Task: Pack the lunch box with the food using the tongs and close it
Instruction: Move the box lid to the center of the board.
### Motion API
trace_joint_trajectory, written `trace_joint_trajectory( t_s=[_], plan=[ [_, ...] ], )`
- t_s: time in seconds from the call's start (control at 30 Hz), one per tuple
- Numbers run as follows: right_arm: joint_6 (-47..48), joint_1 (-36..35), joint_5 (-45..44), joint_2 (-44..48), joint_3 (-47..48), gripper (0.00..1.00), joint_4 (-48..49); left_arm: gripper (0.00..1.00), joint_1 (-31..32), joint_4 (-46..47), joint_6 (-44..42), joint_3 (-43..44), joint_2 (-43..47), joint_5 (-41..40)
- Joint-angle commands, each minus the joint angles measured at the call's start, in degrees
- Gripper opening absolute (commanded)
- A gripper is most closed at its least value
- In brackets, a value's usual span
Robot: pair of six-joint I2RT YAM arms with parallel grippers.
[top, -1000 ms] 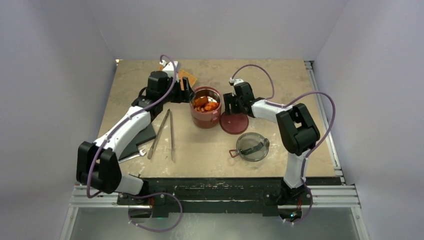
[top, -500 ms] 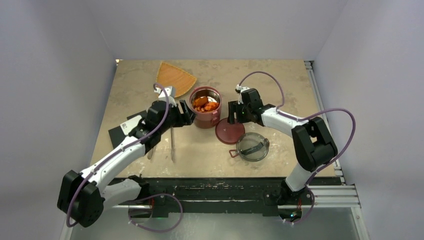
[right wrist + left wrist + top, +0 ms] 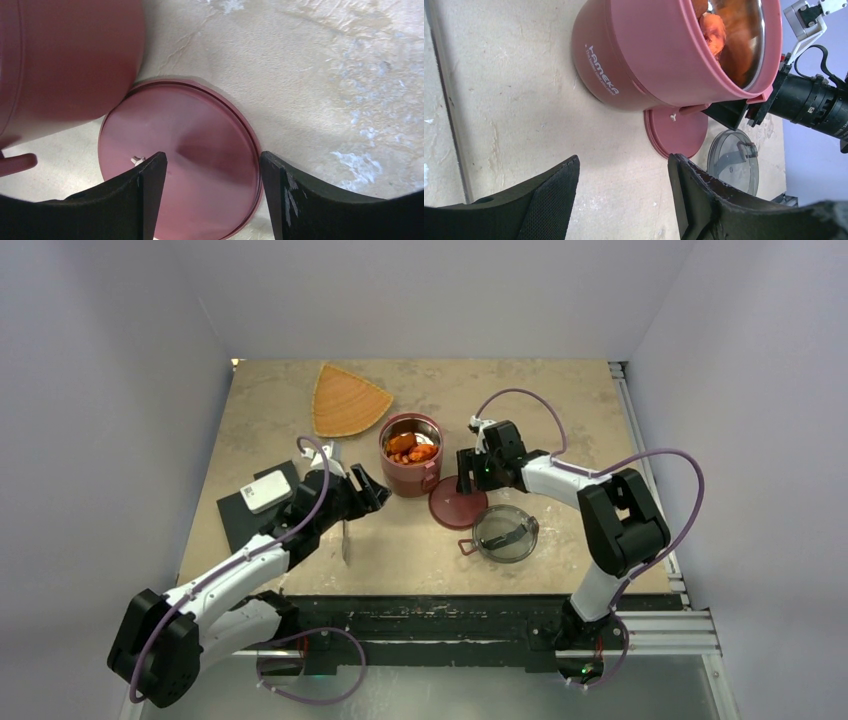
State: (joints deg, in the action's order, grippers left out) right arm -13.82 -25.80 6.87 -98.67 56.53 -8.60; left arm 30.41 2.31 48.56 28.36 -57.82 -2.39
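Left arm: is being drawn back from the table's far side toward the near edge.
Left gripper (image 3: 368, 488): is being brought beside the round dark-red steel-lined lunch box (image 3: 410, 472).
Orange fan-shaped tray (image 3: 348, 400): is being fully uncovered.
Slim silvery metal tongs (image 3: 345, 542): are being mostly hidden under the left arm.
Right gripper (image 3: 468, 474): is being shifted over the flat dark-red disc lid (image 3: 456, 510).

- Top external: fixed, high at the near edge, looking down over the whole table (image 3: 560, 390);
- Left wrist: low, close, facing the lunch box (image 3: 649, 60) side-on;
- Right wrist: pointing down, very near the disc lid (image 3: 200, 140) (seen in all three views).
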Motion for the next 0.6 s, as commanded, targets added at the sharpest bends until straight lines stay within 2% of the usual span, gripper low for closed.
trace_joint_trajectory(
  t_s=[0.0, 0.23, 0.57],
  plan=[
    [1.69, -0.39, 6.07, 0.04, -1.64, 0.71, 2.40, 0.64, 0.30, 5.73, 3.28, -2.72, 0.59, 2.11],
    [-0.82, -4.96, 9.33, 2.99, -5.64, 0.69, 2.46, 0.64, 0.50, 9.14, 5.15, -6.97, 0.08, 5.60],
    [-12.18, -16.78, 12.69, 5.57, -9.01, 0.65, 5.47, 0.62, 0.61, 8.61, 3.94, -9.04, -2.69, 10.43]
  ],
)
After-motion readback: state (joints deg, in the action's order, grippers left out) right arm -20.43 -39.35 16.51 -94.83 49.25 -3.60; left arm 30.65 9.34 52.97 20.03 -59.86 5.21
